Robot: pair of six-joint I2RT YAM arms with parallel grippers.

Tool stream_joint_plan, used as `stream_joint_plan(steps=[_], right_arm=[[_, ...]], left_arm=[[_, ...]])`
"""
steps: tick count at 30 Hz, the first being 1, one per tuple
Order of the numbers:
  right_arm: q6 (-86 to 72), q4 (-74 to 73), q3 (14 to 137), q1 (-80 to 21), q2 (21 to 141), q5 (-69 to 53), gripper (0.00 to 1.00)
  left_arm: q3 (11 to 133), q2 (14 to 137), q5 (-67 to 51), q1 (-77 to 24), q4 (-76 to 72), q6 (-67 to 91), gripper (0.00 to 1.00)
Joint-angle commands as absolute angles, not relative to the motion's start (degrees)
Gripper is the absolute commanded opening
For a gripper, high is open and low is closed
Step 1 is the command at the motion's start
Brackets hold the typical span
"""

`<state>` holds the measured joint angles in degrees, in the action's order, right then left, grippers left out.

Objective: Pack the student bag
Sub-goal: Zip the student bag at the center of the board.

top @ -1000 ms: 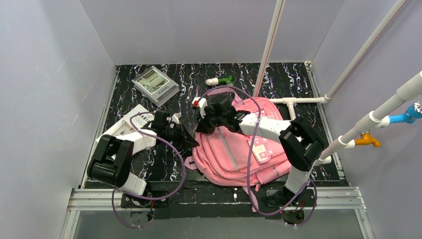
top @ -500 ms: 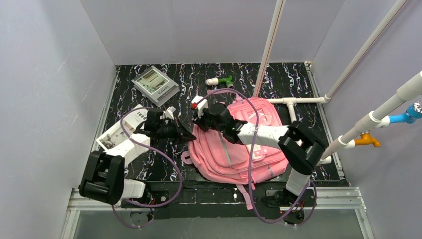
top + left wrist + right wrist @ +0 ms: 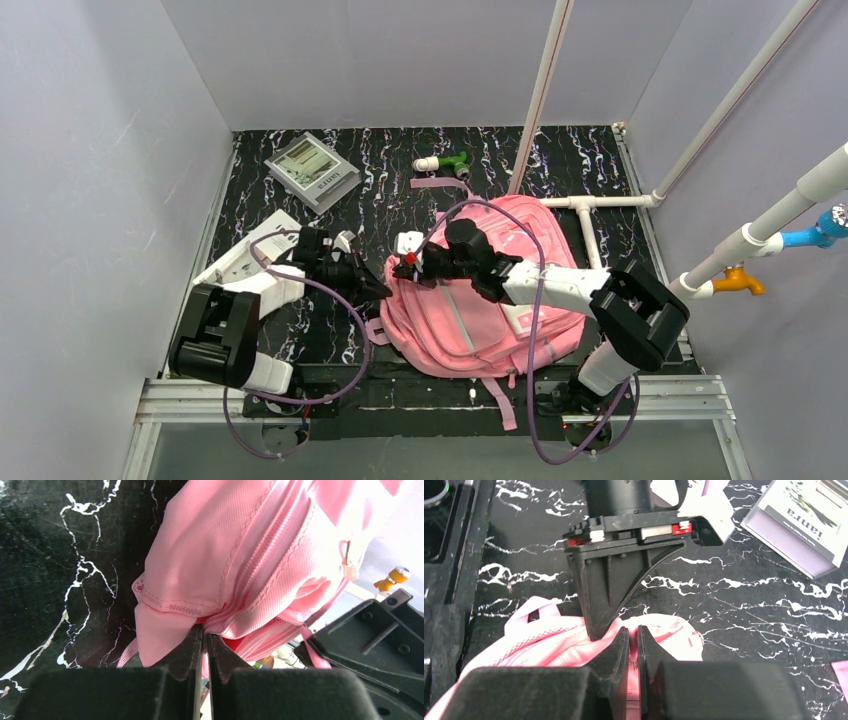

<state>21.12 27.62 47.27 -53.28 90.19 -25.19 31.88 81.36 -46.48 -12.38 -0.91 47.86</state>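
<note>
The pink student bag (image 3: 500,300) lies in the middle of the black marbled table, its grey stripe up. My left gripper (image 3: 378,290) is shut on the bag's fabric at its left edge; in the left wrist view the fingertips (image 3: 197,635) pinch the pink cloth (image 3: 240,555) by a zipper seam. My right gripper (image 3: 408,268) is shut on the bag's fabric at its upper left corner. In the right wrist view its jaws (image 3: 630,632) clamp a pink fold (image 3: 554,640), with the left gripper's black finger (image 3: 609,590) right in front.
A grey-white book (image 3: 312,171) lies at the back left, also in the right wrist view (image 3: 804,520). A white booklet (image 3: 240,262) lies under the left arm. A white-green tap (image 3: 443,162) lies at the back. White pipes (image 3: 590,205) stand right of the bag.
The right gripper moved slightly up and toward the front. The bag shifted slightly forward. The left gripper stayed at the bag's left edge.
</note>
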Motion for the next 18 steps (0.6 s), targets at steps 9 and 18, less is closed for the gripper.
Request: stream_joint_plan(steps=[9,18], right_arm=[[22.5,20.2,47.4,-52.5,88.9,-41.5,0.01],[19.8,24.8,48.9,-50.3,89.5,-43.6,0.01]], left_arm=[[47.4,75.4,-41.3,-7.6,8.4,36.3,0.64],[59.5,93.0,-53.2,-14.9,8.1,32.4,0.70]])
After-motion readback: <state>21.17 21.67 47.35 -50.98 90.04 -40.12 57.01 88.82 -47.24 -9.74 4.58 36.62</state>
